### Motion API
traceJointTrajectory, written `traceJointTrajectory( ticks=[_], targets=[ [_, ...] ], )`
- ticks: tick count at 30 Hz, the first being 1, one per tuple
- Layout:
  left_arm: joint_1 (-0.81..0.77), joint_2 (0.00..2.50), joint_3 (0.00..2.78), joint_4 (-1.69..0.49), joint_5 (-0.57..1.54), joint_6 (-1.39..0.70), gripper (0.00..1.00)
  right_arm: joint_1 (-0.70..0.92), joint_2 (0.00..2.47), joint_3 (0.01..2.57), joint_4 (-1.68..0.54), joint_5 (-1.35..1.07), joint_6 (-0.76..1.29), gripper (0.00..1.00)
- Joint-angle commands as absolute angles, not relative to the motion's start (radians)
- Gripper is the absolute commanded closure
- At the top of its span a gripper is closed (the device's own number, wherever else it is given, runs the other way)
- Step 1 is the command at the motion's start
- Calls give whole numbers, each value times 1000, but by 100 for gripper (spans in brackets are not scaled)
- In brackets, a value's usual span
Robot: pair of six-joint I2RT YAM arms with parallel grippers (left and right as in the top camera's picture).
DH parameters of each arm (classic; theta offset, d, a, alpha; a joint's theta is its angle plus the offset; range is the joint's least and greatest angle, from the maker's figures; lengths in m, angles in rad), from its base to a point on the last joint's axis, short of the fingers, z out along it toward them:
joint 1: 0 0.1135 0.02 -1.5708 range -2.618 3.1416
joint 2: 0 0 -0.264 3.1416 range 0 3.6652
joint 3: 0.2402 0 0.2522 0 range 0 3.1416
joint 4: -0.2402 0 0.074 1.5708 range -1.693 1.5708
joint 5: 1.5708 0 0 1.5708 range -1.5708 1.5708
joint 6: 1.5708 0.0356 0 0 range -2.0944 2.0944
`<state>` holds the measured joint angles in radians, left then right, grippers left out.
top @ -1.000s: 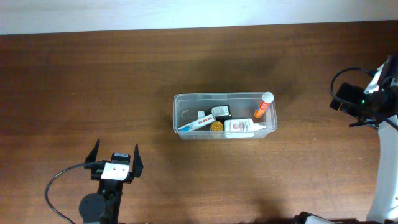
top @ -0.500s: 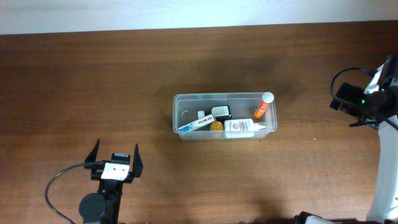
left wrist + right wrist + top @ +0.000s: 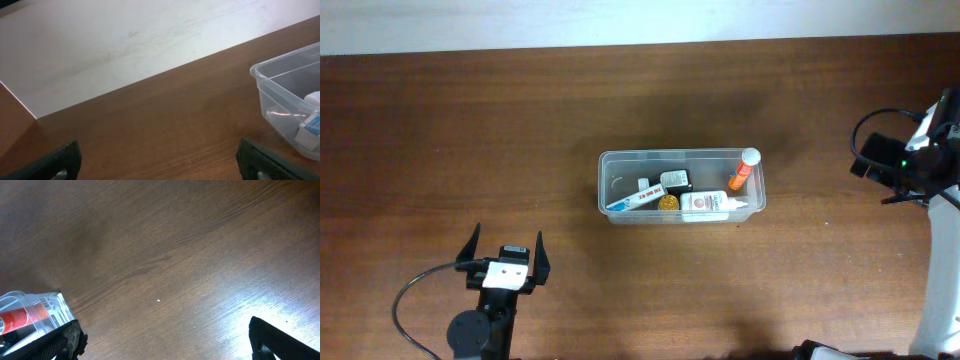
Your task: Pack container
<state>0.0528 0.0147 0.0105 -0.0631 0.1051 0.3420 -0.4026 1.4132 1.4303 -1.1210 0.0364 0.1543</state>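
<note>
No word, brand or number can be read anywhere. Inside the container [image 3: 603,190], the white bottle [image 3: 708,205] bears a label with a red band. The white tube [image 3: 628,201] carries blue and red print, and the small box [image 3: 675,181] has a pale patch on black. All are too small to make out from overhead. The right wrist view shows white lettering on an orange-red tube [image 3: 17,317] and fine print on a pale label [image 3: 53,309] just beside it, both blurred.

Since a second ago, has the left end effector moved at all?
No. In the overhead view the left end effector keeps the same spot relative to the container, toward the table's near-left side, jaws open as before.
</note>
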Motion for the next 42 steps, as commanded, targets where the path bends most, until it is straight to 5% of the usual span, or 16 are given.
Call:
traceJointTrajectory(
  ticks=[1,15,31,42],
  targets=[
    [57,5,9,-69,116,353,1,-405,1396,1443,-1118,38,159,2],
    [57,5,9,-69,116,353,1,-250,1057,1304,-1011,38,159,2],
    [57,5,9,-69,116,353,1,-157,341,290,-228,-152,159,2],
    [57,5,9,-69,116,353,1,-84,150,99,-44,-150,147,2]
  ],
)
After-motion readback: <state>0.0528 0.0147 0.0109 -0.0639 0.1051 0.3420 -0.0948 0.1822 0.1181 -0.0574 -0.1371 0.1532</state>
